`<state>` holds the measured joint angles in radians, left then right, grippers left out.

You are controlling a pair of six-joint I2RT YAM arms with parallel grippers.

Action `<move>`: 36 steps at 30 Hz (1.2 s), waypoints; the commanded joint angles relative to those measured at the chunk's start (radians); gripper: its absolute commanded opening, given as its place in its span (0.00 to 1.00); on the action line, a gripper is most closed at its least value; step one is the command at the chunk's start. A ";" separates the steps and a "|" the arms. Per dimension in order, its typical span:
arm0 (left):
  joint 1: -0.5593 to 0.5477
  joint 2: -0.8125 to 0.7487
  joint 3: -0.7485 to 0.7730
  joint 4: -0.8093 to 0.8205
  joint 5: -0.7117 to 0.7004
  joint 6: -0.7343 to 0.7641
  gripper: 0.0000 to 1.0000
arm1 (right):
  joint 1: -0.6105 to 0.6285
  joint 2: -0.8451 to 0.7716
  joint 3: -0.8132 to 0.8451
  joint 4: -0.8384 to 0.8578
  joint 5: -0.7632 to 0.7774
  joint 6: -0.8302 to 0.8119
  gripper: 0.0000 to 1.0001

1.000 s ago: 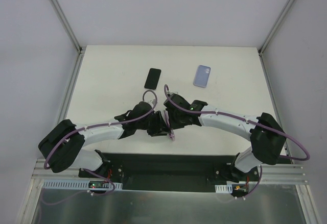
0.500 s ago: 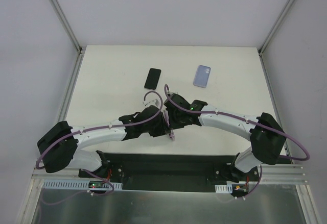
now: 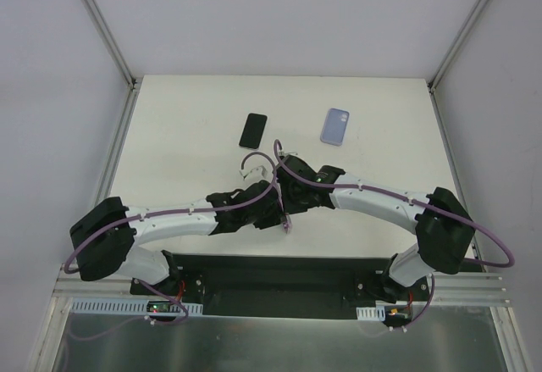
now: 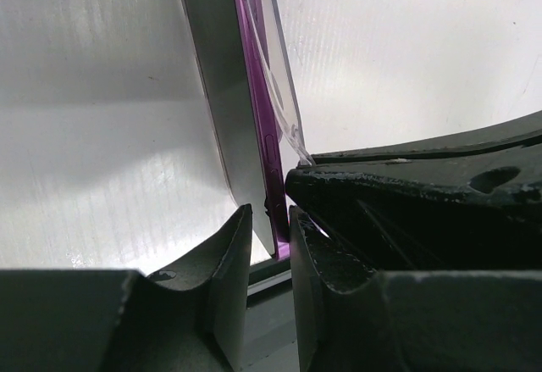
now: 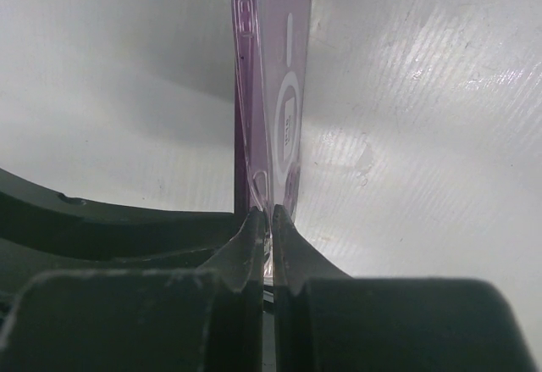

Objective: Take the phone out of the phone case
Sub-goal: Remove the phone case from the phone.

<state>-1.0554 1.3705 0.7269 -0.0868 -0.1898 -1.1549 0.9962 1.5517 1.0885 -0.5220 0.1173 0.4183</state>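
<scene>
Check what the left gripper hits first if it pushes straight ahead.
The left gripper would meet the cased phone first: its edge stands between the jaws, seemingly right ahead, though depth is unclear.

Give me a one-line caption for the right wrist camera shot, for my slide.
Right gripper pinches a clear purple phone case held on edge, white table behind.

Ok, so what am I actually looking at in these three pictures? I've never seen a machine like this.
Two robot arms bolted to a white table. The wide picture looks down from above; the other two come from small cameras on each wrist. On the table lie a black phone and what looks like a pale blue phone. Between the arms, a purple phone in a clear case is held on edge: the right hand pinches the case, and the left hand has a finger either side.
</scene>
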 commanded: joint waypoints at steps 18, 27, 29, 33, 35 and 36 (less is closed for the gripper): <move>-0.040 0.124 0.111 -0.402 -0.214 -0.006 0.19 | 0.018 0.041 0.001 0.030 -0.002 0.020 0.01; -0.051 0.211 0.163 -0.438 -0.223 -0.025 0.19 | 0.019 0.041 0.001 0.028 -0.001 0.017 0.01; -0.049 0.219 0.166 -0.438 -0.229 -0.025 0.19 | 0.019 0.041 -0.002 0.028 -0.002 0.017 0.01; -0.049 0.223 0.166 -0.436 -0.252 -0.029 0.19 | 0.019 0.042 -0.001 0.030 -0.004 0.017 0.01; -0.051 0.222 0.169 -0.435 -0.272 -0.029 0.19 | 0.019 0.042 -0.002 0.031 -0.005 0.017 0.01; -0.051 0.220 0.173 -0.430 -0.281 -0.028 0.18 | 0.019 0.042 -0.002 0.031 -0.004 0.019 0.01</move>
<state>-1.1160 1.5211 0.9123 -0.3786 -0.3473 -1.2060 0.9916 1.5551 1.0897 -0.5014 0.0887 0.4286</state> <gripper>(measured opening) 0.189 0.017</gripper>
